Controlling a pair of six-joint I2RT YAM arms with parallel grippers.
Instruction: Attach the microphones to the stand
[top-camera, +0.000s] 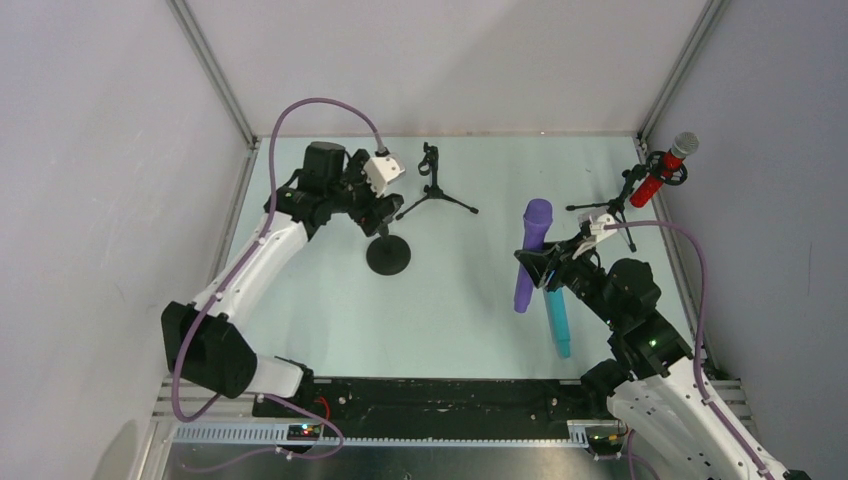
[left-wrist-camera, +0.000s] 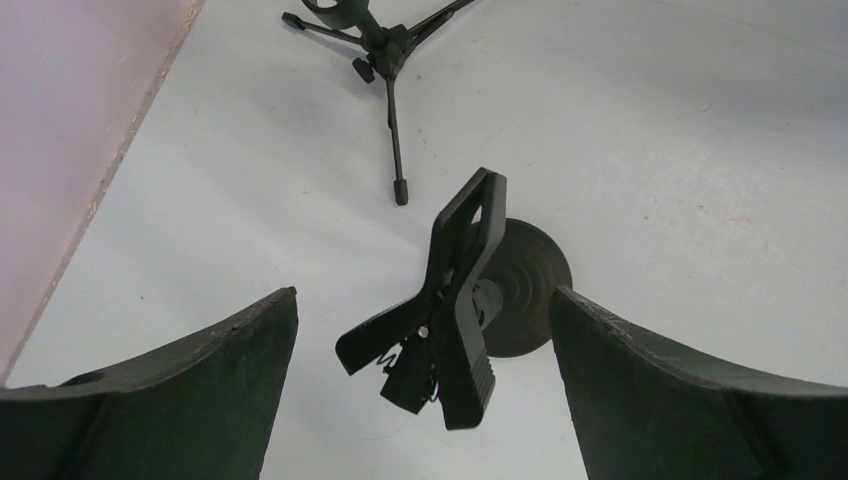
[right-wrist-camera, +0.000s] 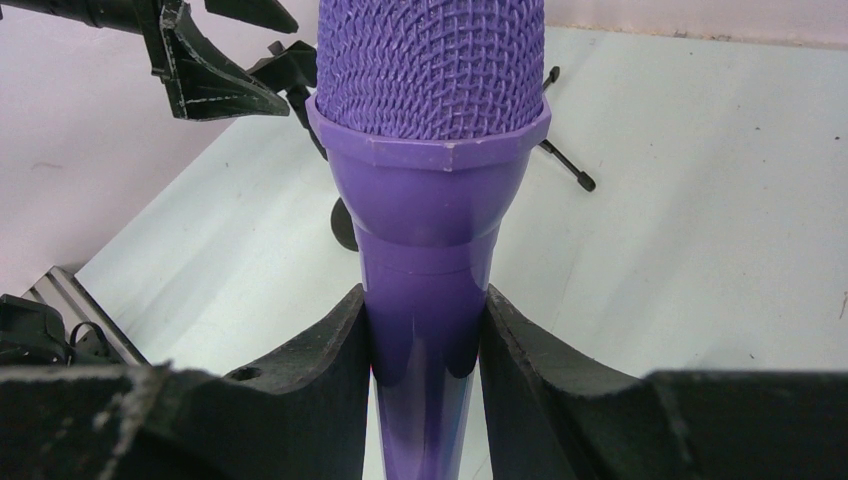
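While the purple mic (top-camera: 533, 250) (right-wrist-camera: 430, 150) is the one in play here, it's pinched in the right gripper (top-camera: 548, 268) (right-wrist-camera: 425, 330), whose fingers (right-wrist-camera: 335, 350) are closed tight on the handle just below the flared collar under the mesh head. From the top view it sits right of the table's (top-camera: 450, 330) middle, head pointing toward the far wall and tail toward the arms. I honestly can't tell whether its tail is off the surface or touching. The teal mic (top-camera: 557, 322) lies flat just beside it on the right. Its far end is tucked under the right gripper, and the rest runs back toward the near edge. The red mic (top-camera: 660, 172) sits in the holder of the right tripod (top-camera: 610, 205) in the far right corner, tilted with its silver head up and leaning toward the right wall. Well apart on the left half, a clip stand (top-camera: 388, 255) (left-wrist-camera: 440, 320) with a round base stands upright with its spring clip bare. Beyond it is the middle tripod (top-camera: 435, 190) (left-wrist-camera: 385, 60), which also has nothing in its holder. The left gripper (top-camera: 375, 200) (left-wrist-camera: 425, 300) hangs right over the clip stand with jaws spread wide. In its wrist view the clip shows between the two fingers (left-wrist-camera: 200, 370), but neither finger touches it.
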